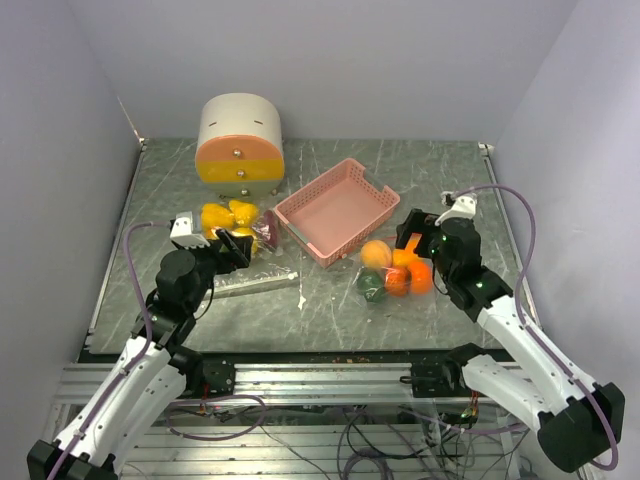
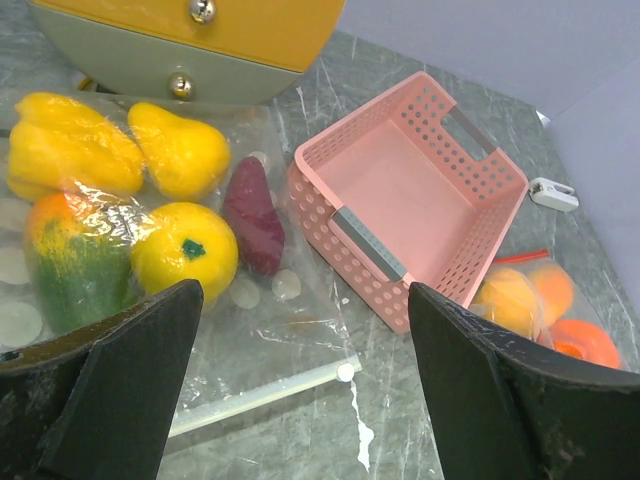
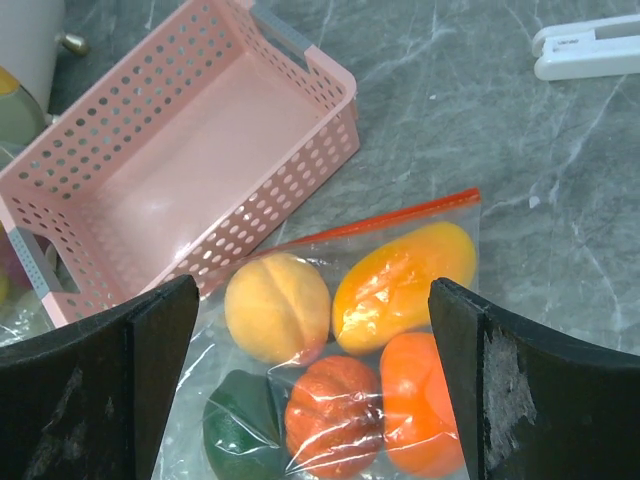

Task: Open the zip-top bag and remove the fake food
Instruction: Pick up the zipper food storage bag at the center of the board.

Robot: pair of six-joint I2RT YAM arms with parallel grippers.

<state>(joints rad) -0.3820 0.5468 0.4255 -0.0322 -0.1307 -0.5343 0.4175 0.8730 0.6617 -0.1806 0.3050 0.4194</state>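
slick film is the risk: left gripper (image 2: 300, 390) and right gripper (image 3: 315, 370) hang spread, empty, over zip-top bags (image 3: 455, 212) of fake food (image 3: 400, 285) on the desk (image 3: 520, 130), so a pinch may catch fruit instead.

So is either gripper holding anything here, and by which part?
Nothing is held. The left gripper hangs open over one zip-top bag, and the right gripper hangs open over the other bag, gripping neither.
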